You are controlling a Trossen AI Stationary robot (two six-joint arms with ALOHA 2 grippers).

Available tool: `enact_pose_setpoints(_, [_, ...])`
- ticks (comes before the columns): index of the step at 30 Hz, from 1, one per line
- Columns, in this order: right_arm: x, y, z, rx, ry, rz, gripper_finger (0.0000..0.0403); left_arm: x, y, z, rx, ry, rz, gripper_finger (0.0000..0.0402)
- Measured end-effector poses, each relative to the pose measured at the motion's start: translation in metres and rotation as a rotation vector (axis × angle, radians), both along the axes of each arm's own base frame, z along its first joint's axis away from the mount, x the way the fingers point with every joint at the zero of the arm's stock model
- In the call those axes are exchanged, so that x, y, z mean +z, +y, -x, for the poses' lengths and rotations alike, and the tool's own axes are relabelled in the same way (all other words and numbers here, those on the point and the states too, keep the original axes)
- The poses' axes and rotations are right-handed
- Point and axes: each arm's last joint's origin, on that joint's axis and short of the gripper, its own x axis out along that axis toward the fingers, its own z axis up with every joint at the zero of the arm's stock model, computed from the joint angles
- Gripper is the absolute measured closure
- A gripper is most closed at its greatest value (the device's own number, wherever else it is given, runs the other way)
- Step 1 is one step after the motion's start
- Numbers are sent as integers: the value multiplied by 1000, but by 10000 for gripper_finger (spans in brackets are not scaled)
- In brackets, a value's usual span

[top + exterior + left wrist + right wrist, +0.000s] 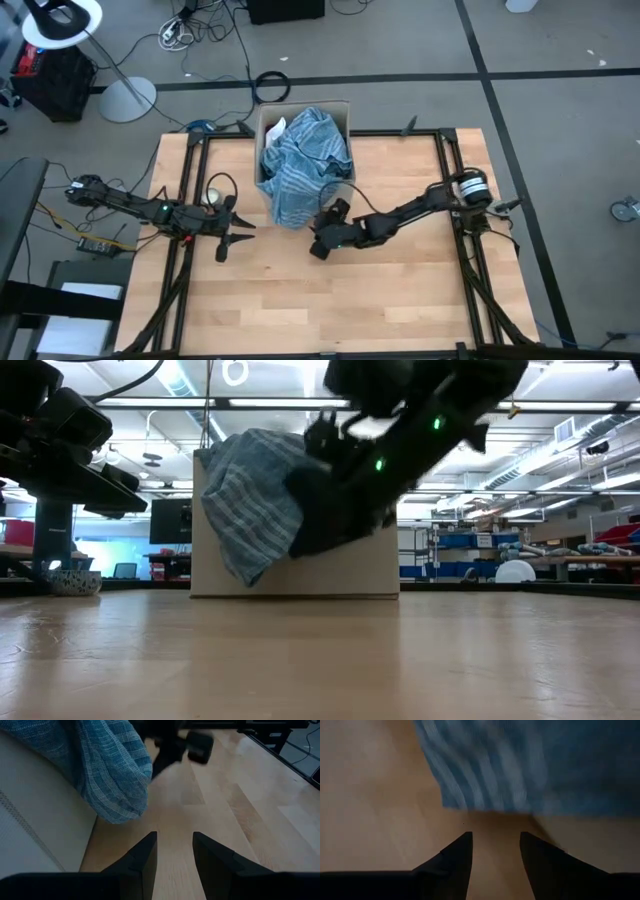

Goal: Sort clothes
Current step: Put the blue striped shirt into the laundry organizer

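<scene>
Hanging over the front wall of the cardboard box (pixel 345 112), the blue-white striped shirt (pixel 300 165) drapes from the box top down to just above the wooden table (pixel 400 290), near the table's 12 o'clock edge. Right gripper (pixel 320 245) sits just at 5 o'clock of the shirt's lowest fold; fingers (pixel 455 857) parted by a narrow gap, nothing between them, tips close to the hem, contact not discernible. Left gripper (pixel 232 240) lies at 8 o'clock of the box, fingers (pixel 145 857) likewise slightly apart and empty, pointing towards the shirt.
</scene>
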Motion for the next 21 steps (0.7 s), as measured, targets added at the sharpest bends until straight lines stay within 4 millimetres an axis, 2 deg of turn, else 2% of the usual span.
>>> enact_pose_setpoints(4, [-29, 0, -6, -26, 0, -28, 237, 0, 0, 0, 0, 0, 0, 270])
enact_pose_setpoints(12, [-50, -3, -33, 46, -181, 169, 242, 1, 0, 0, 0, -5, 2, 270])
enact_pose_setpoints(16, [-35, -2, -54, 80, -213, 256, 256, 1, 0, 0, 0, -14, 4, 270])
enact_pose_setpoints(21, [11, 2, -76, 76, -225, 412, 281, 1, 0, 0, 0, -13, 4, 270])
